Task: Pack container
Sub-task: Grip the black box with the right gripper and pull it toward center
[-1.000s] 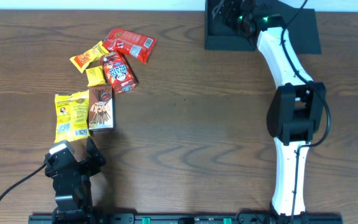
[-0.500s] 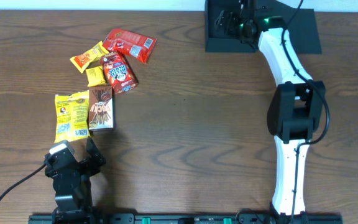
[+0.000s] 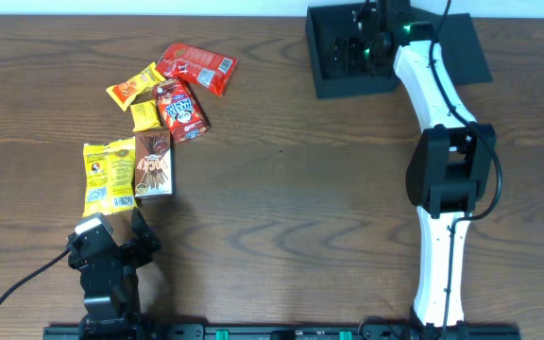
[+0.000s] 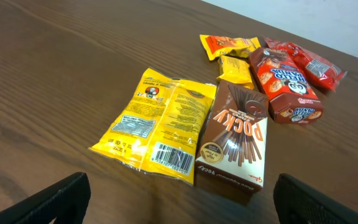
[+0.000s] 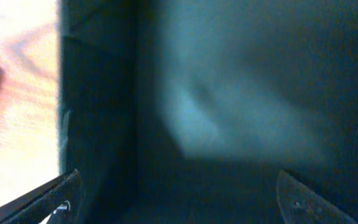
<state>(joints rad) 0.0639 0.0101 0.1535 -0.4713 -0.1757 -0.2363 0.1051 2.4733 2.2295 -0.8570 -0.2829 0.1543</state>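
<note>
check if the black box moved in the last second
Yes, the container has slid down the overhead view, away from the table's far edge, twisting slightly.

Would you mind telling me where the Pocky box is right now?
In the overhead view, the Pocky box lies on the left side of the table, right beside the yellow packet, with the red cookie packet just beyond it.
</note>
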